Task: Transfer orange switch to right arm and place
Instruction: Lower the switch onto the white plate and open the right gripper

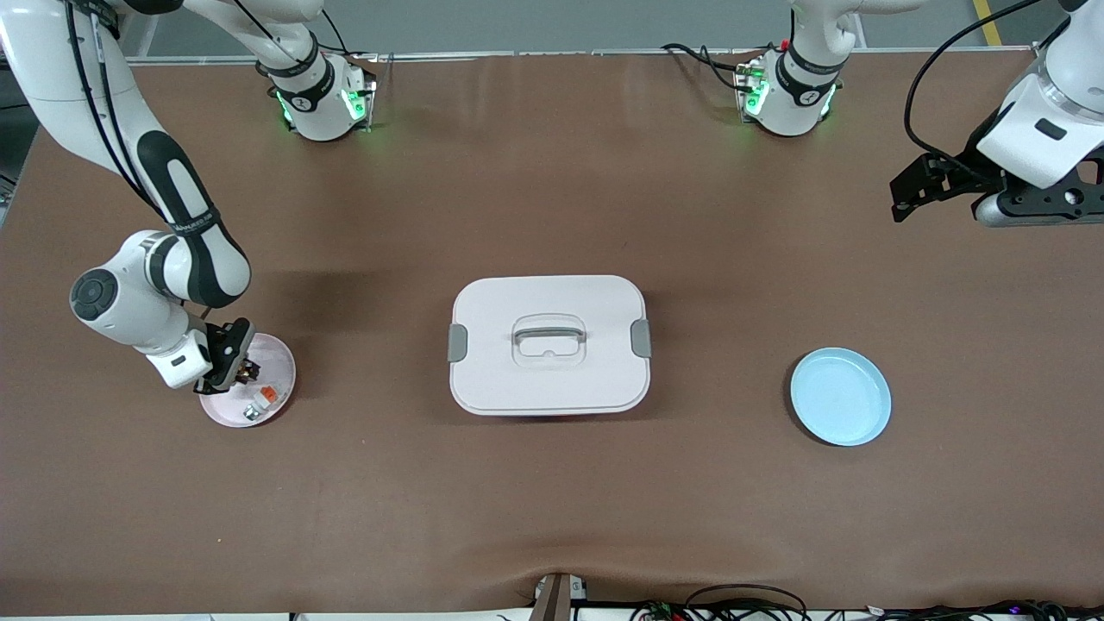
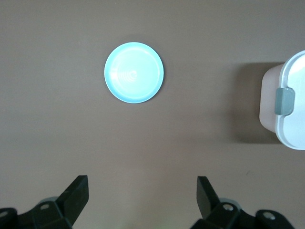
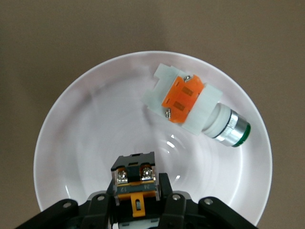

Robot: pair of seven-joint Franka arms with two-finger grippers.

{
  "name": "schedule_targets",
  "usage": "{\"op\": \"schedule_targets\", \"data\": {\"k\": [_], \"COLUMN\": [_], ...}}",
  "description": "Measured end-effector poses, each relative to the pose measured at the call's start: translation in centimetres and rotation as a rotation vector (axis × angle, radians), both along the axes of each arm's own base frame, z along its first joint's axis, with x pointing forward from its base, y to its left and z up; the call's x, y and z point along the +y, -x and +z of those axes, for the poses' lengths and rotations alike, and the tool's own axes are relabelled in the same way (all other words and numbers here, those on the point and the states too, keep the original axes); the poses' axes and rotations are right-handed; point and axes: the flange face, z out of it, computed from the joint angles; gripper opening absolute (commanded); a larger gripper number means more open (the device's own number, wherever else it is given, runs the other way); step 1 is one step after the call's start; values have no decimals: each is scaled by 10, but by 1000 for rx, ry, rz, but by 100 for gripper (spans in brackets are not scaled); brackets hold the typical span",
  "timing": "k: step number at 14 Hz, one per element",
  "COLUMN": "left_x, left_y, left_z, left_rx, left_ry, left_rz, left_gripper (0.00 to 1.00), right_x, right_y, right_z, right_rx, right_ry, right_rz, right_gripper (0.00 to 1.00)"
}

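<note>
My right gripper (image 1: 231,360) is low over the white-pink plate (image 1: 283,366) at the right arm's end of the table. It is shut on the orange switch (image 3: 136,183), a small black block with an orange face and two screws, which shows as a dark speck in the front view (image 1: 249,371). The fingers (image 3: 164,188) flank its sides. I cannot tell whether the switch touches the plate (image 3: 86,124). My left gripper (image 1: 903,200) hangs open and empty, high over the left arm's end of the table; its open tips frame bare table in the left wrist view (image 2: 143,191).
A whitish-grey part with an orange piece (image 3: 190,102) lies in the same plate (image 1: 263,398). A white lidded box (image 1: 549,343) stands mid-table and also shows in the left wrist view (image 2: 286,105). A light blue plate (image 1: 840,396), empty, lies toward the left arm's end (image 2: 134,72).
</note>
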Motion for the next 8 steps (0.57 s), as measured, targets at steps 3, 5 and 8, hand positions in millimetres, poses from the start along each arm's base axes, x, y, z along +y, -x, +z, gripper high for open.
{"op": "schedule_targets", "data": {"k": [3,5,8], "left_x": [-2,-2,-2], "left_y": [0,0,0], "left_z": [2,2,2], "left_rx": [-4,-4,-4], "left_ry": [1,1,1], "left_rz": [9,9,9], "left_gripper": [100,100,100], "right_x": [0,0,-1], "right_y": [0,0,-3], "right_z": [0,0,-2], "right_rx": [-1,-1,-2], "right_ry": [0,0,0], "right_rz": [0,0,0], "right_gripper": [0,100,100]}}
